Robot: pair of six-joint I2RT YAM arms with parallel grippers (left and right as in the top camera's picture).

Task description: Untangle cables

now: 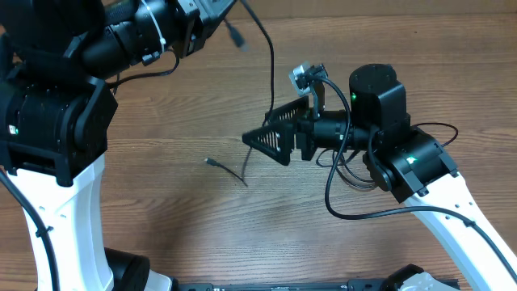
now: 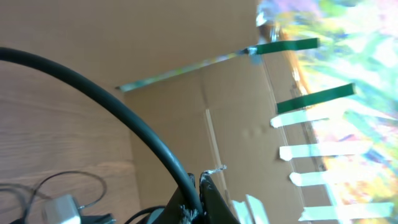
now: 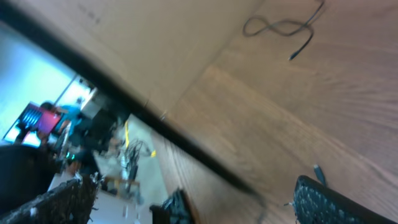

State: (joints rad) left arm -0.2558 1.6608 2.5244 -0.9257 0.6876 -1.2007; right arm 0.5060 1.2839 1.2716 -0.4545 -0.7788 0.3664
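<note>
My left gripper (image 1: pixel 212 10) is raised at the top of the overhead view, shut on a black cable (image 2: pixel 124 115) that is pinched between its jaws (image 2: pixel 199 186). That cable (image 1: pixel 269 69) hangs down to the table and ends in a small plug (image 1: pixel 209 162). A second plug end (image 1: pixel 236 34) dangles blurred near the left gripper. My right gripper (image 1: pixel 271 136) hovers open beside the hanging strand, its fingers (image 3: pixel 336 202) wide apart with the blurred cable (image 3: pixel 186 146) passing between them, untouched. More cable (image 3: pixel 280 28) lies loose on the wood.
Thin cord loops (image 1: pixel 355 174) lie behind my right arm. Cardboard panels (image 2: pixel 236 118) with taped edges stand at the table's far side. The wooden tabletop (image 1: pixel 161 202) spreads to the front and left.
</note>
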